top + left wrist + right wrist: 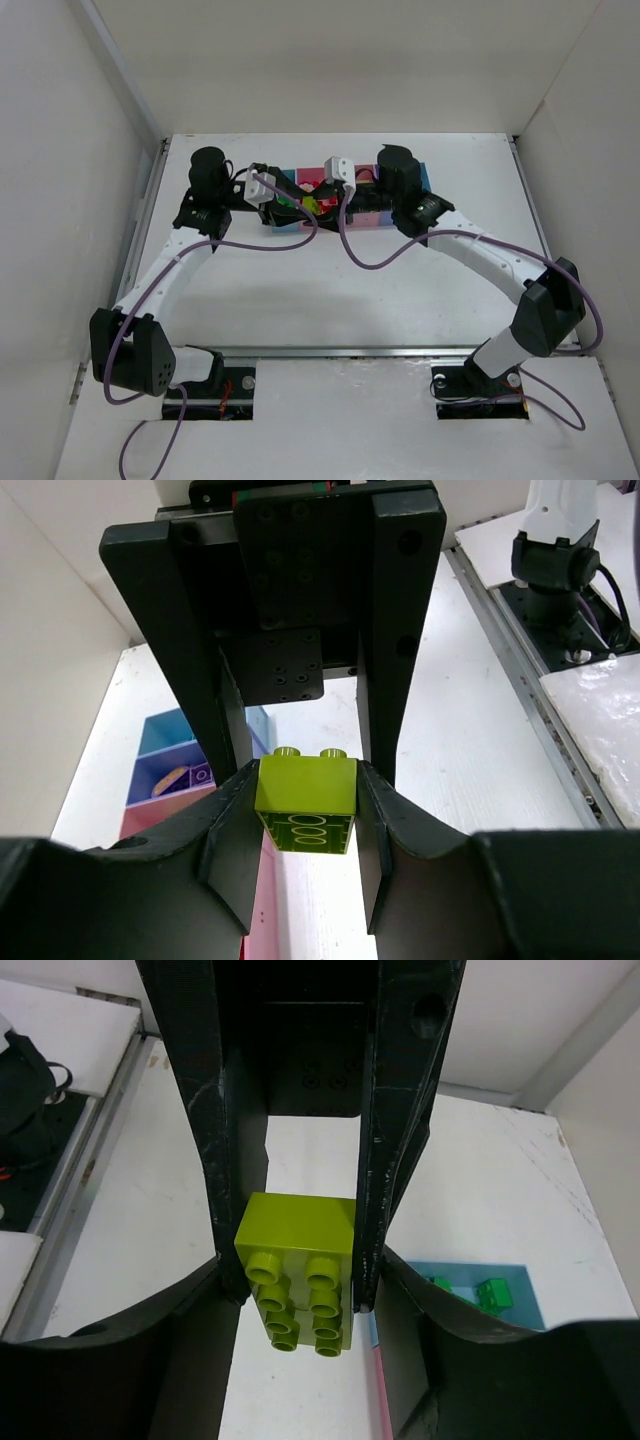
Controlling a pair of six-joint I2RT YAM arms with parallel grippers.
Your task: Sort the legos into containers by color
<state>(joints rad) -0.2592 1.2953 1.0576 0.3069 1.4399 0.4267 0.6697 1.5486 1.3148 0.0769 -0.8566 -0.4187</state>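
A lime-yellow lego hangs in the air with my left gripper shut on its sides, its hollow underside facing that camera. My right gripper meets it from the other side. Its fingers flank the studded end of the same lego, with a thin gap still showing on the right. From above, both grippers come together over the containers at the lego. A light-blue bin holds green legos. Blue, purple-blue and pink bins show behind the left fingers.
White enclosure walls stand close on the left, right and back. A metal rail runs along the table's near edge by the arm bases. Purple cables loop from both wrists. The right arm's base shows at the top right of the left wrist view.
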